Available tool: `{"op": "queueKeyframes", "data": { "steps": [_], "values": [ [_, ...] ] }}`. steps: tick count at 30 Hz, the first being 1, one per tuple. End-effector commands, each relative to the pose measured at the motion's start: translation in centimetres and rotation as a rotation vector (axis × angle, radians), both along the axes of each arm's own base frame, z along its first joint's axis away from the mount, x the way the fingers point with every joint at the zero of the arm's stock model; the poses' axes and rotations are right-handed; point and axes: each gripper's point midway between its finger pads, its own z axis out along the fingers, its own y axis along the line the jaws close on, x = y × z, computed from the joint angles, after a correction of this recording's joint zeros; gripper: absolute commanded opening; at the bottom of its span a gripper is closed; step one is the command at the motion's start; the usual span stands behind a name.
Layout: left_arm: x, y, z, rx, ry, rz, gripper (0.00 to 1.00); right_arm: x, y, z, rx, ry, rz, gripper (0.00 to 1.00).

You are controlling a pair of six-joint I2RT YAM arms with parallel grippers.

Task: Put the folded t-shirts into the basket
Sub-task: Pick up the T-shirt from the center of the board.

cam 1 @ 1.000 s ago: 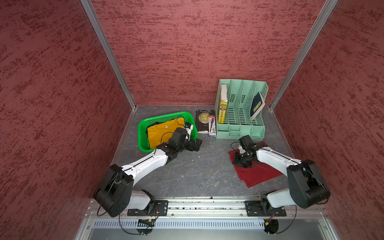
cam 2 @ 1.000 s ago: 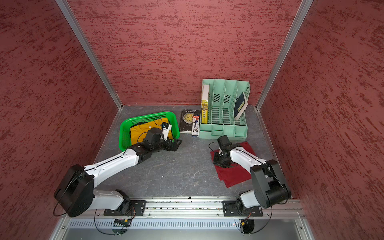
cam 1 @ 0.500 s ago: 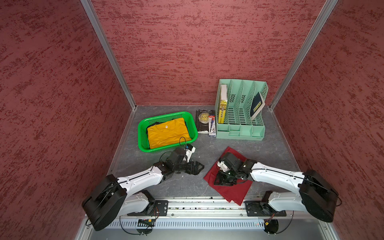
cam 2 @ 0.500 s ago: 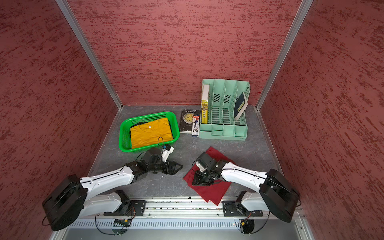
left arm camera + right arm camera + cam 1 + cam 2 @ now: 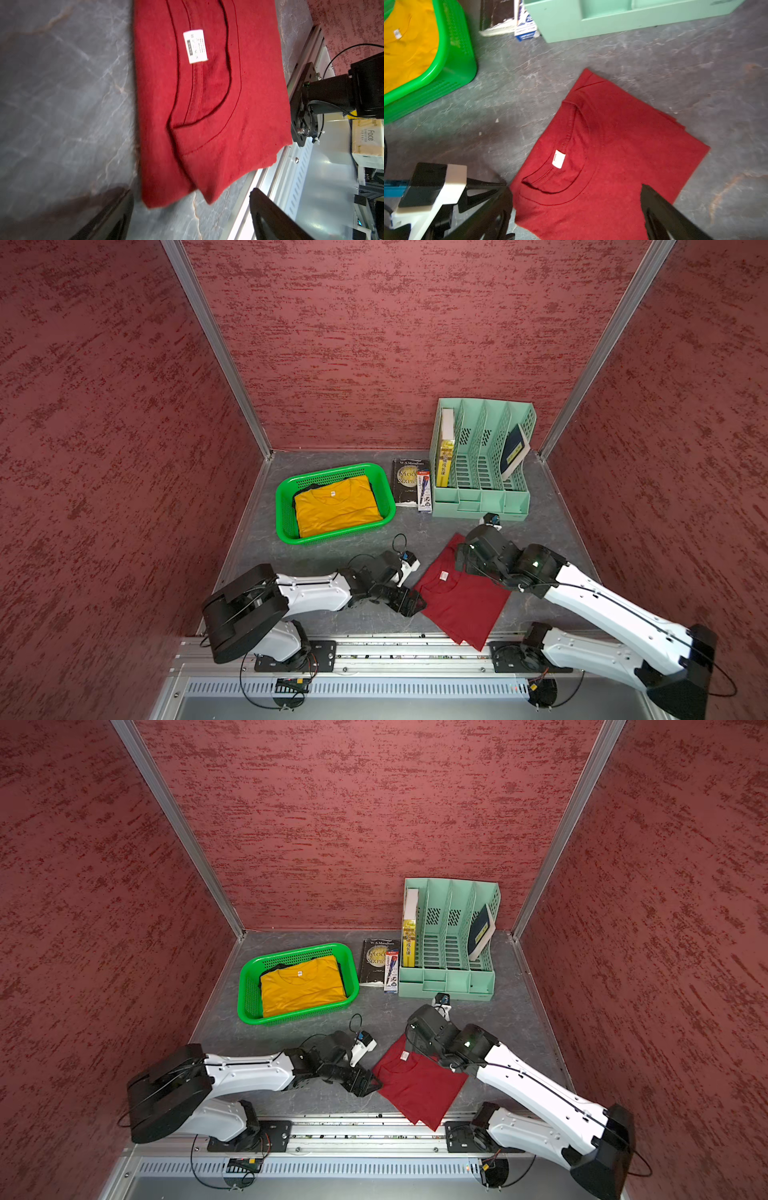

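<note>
The dark red t-shirt (image 5: 461, 605) is laid flat on the gray table (image 5: 332, 560). It is outside the green basket (image 5: 340, 534) and well apart from it, between the two arms. It is folded, with its collar and a small white label (image 5: 195, 46) turned up. One corner is hung out over the metal rail (image 5: 374, 649) at the front. The yellow t-shirt (image 5: 336, 510) is already laid in the basket. A bit of black cloth (image 5: 300, 492) is seen peeking out from under it, but how much is there cannot be told. The left gripper (image 5: 415, 602) is held low, just beside the edge of the red shirt on the left arm's side. Its fingers (image 5: 112, 214) are spread wide and nothing is held between them. In the left wrist view the shirt's near corner is seen just in front of them. Whether the cloth is touched cannot be told. The right gripper (image 5: 576, 188) is held over the collar end of the shirt. Its fingers (image 5: 660, 209) are spread wide too, and nothing is held. Behind the shirt, a mint-green file holder (image 5: 482, 499) is stood near the back wall. A dark book (image 5: 405, 485) and a pen pack (image 5: 424, 491) are laid flat between it and the basket.
</note>
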Motion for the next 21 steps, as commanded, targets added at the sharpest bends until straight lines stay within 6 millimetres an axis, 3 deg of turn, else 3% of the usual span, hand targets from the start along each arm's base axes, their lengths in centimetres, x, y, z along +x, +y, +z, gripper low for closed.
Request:
{"op": "queueKeyframes", "data": {
  "steps": [1,3,9,13,16,21],
  "values": [
    [0.4,0.3,-2.2,0.090,-0.010,-0.008,0.88,0.0,-2.0,-0.7,-0.017,0.012,-0.103,0.98],
    [0.4,-0.3,-2.4,0.090,0.010,-0.027,0.82,0.1,-1.5,-0.8,0.017,0.037,-0.104,0.98],
    [-1.9,-1.9,-1.9,0.031,0.083,-0.154,0.29,0.6,-2.8,-1.0,0.055,0.125,-0.235,0.98],
    [-2.6,-2.3,-1.6,0.024,0.053,-0.210,0.22,1.8,-2.4,-0.7,0.066,0.142,-0.227,0.98],
    [-2.5,-2.6,-1.3,0.033,0.024,-0.229,0.01,2.5,-1.1,-1.1,0.074,0.209,-0.190,0.98],
    [-2.8,-3.0,0.2,0.071,-0.110,-0.280,0.00,3.6,1.2,-2.3,0.047,0.360,-0.159,0.98]
  ]
}}
